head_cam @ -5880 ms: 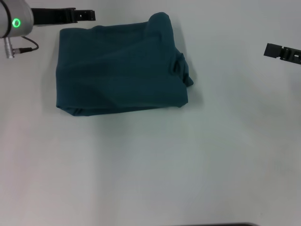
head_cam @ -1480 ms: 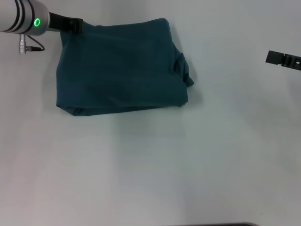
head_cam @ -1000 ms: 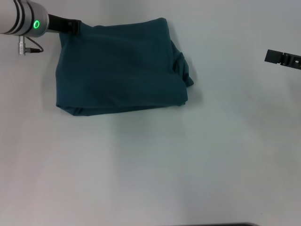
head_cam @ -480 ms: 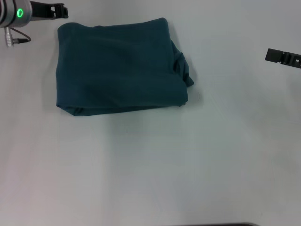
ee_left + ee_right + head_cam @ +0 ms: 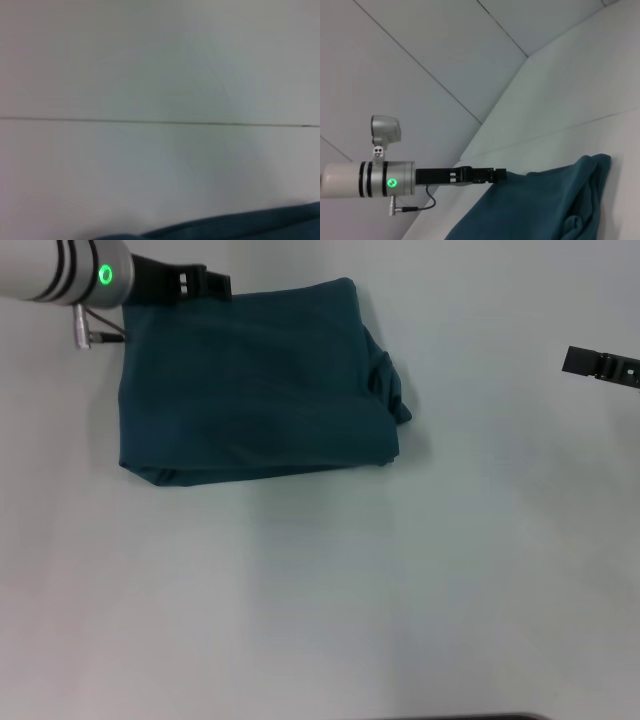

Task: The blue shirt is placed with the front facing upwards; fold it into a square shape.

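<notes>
Left gripper sits at the far left corner of the shirt, tip right at the cloth's far edge; the arm reaches in from the left with a green light lit on its grey wrist. Right wrist view shows the same gripper side-on, tip meeting the raised edge of the fabric. Its fingers are partly spread; cannot tell whether they hold any cloth.

White table fills the head view, plain and matte. A thin dark seam line crosses the pale surface in the left wrist view.

Blue shirt lies on the far left part of the table, already folded into a rough rectangle, plain teal side up, no lettering visible. Near edge and left edge run fairly straight; the near left corner is slightly rounded with a bit of lower layer peeking out. Right side is less tidy: a bunched lump of fabric sticks out past the fold line toward the right. A strip of the shirt shows at the edge of the left wrist view, and the right wrist view catches its far end with the same bunching.

Right gripper hangs at the right edge of the head view, well apart from the shirt, over bare table. Only its dark tip shows; finger state cannot be told.
</notes>
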`<state>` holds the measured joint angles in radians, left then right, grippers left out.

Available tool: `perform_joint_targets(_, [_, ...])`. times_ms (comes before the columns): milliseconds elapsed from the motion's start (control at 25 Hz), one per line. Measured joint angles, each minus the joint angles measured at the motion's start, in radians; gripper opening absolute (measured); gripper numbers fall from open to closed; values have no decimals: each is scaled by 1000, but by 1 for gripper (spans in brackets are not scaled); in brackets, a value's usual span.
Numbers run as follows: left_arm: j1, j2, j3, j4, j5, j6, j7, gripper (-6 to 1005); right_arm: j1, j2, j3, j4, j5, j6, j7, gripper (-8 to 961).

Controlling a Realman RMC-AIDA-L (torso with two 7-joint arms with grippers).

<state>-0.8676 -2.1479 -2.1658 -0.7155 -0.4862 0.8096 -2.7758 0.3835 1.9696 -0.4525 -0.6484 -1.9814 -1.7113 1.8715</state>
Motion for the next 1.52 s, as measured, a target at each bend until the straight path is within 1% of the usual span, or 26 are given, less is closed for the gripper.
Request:
perform_joint_targets(120, [-8,9,-1,56,9,-59,-3,674,-1,0,0,0,-3,0,0,616])
perform_joint_targets(200, [-6,13,-1,79,19,-96,-4,739,-2,0,1,0,-3,0,0,616])
perform_joint_targets(320, [-2,21,-1,99,23,-116,-4,836,-2,0,1,1,-4,1,0,617])
perform_joint_targets(360, [3,22,-1,90,21,-109,-1,868,-2,0,1,1,-4,1,0,617])
perform_joint_targets(400, [14,22,-1,68,19,-95,2,878,-1,0,0,1,-4,1,0,617])
perform_joint_targets(440, [31,16,-1,27,15,-74,6,888,0,0,0,1,-4,1,0,617])
perform_joint_targets(480, [52,8,0,-23,11,-46,9,897,0,0,0,1,-4,0,0,617])
perform_joint_targets(520, [82,-3,0,-102,5,-8,11,907,1,0,0,1,-4,0,1,617])
perform_joint_targets(600, [140,-12,-1,-251,-35,111,11,918,4,-1,0,1,-4,-2,4,617])
perform_joint_targets(640, [162,-7,-6,-307,-65,181,10,918,6,-2,-1,1,-4,-2,5,617])
perform_joint_targets(680, [178,3,-23,-347,-105,256,8,919,8,-2,-2,1,-7,-2,6,617])
perform_joint_targets(760, [193,32,-89,-367,-189,419,7,915,14,-3,-5,-1,-21,-2,7,617])
perform_joint_targets(800, [195,46,-125,-358,-229,488,10,913,18,-3,-7,-1,-31,-2,7,617])
perform_joint_targets(840, [196,60,-180,-325,-273,562,16,911,23,-4,-8,-1,-43,-2,8,617])
perform_joint_targets(920, [201,81,-271,-240,-357,656,44,907,34,-5,-11,1,-62,1,8,616])
perform_joint_targets(960, [205,87,-299,-202,-390,683,59,905,38,-5,-12,1,-67,1,8,616])
perform_joint_targets(1040, [213,106,-355,-103,-455,715,98,901,48,-5,-13,1,-69,1,8,616])
perform_joint_targets(1120, [216,128,-382,-18,-494,719,130,897,64,-6,-17,1,-69,-2,18,616])
perform_joint_targets(1200, [216,151,-391,47,-528,743,155,893,91,-12,-33,-1,-70,-4,59,616])
perform_joint_targets(1280, [216,162,-392,74,-549,782,173,889,121,-20,-64,-2,-70,-3,126,616])
perform_joint_targets(1400, [214,164,-392,77,-555,848,190,882,179,-29,-126,9,-74,9,261,617])
perform_joint_targets(1440, [214,163,-392,76,-555,858,194,880,200,-28,-142,13,-76,14,303,617])
perform_joint_targets(1520, [217,161,-395,76,-556,877,208,876,242,-18,-163,16,-80,19,352,617])
